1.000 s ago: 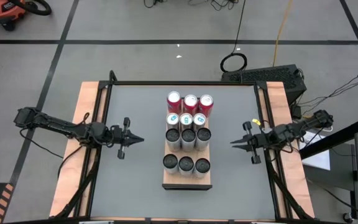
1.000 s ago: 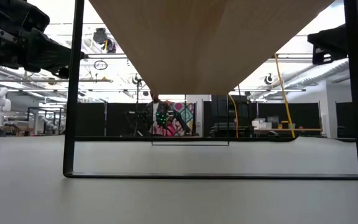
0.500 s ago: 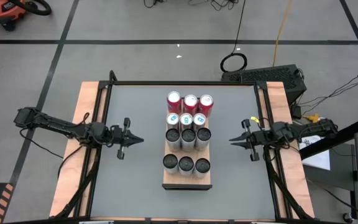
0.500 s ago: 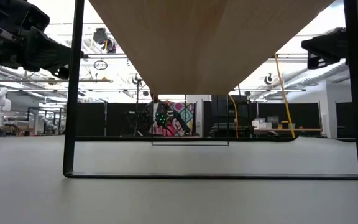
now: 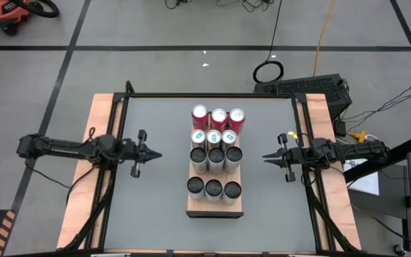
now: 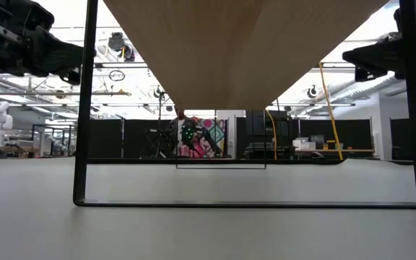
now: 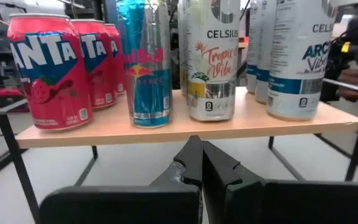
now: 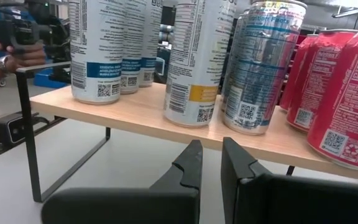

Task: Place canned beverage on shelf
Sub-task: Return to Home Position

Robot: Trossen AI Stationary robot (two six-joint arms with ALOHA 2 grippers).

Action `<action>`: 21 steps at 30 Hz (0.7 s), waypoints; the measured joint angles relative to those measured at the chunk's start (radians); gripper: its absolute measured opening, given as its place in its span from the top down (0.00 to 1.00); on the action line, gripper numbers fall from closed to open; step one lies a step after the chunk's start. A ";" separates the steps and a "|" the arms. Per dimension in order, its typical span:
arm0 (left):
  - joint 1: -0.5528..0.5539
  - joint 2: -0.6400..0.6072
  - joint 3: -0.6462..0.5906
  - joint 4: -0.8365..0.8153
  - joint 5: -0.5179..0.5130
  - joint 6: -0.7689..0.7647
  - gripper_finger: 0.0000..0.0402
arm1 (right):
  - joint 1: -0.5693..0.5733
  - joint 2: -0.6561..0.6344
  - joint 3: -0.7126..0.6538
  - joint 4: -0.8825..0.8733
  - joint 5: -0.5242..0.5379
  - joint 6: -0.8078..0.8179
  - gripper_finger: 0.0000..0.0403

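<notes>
The shelf (image 5: 215,208), a light wood board on a dark wire frame, stands mid-table and carries several upright cans. Three red cans (image 5: 218,118) stand at its far end, silver-and-blue cans (image 5: 214,137) in front of them, and dark-topped cans (image 5: 215,156) nearer, resting on their bases. My left gripper (image 5: 157,153) hovers left of the shelf, shut and empty, pointing level at it. In the left wrist view its fingers (image 7: 191,163) aim below the board under a white can (image 7: 146,68). My right gripper (image 5: 265,158) hovers right of the shelf, shut and empty.
Bare grey tabletop lies on both sides of the shelf, inside a black rail frame (image 5: 212,96). The shelf's wire leg (image 6: 84,108) and the board's underside (image 6: 244,50) fill the low view. A person's hand (image 8: 11,59) shows beyond the table.
Both arms have swung so that they lie straight across the table. Each gripper's tip has shifted slightly toward the far edge, still shut and pointing at the shelf. The cans and the shelf have not moved.
</notes>
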 joint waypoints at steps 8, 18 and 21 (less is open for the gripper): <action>0.051 -0.120 -0.001 -0.149 0.052 -0.023 1.00 | 0.000 0.003 0.000 -0.001 -0.001 -0.018 1.00; 0.055 -0.268 -0.001 -0.323 0.038 -0.033 1.00 | 0.000 0.011 0.000 -0.002 0.013 -0.009 1.00; 0.055 -0.317 -0.001 -0.365 0.037 -0.033 1.00 | 0.000 0.010 0.000 -0.002 0.013 -0.007 1.00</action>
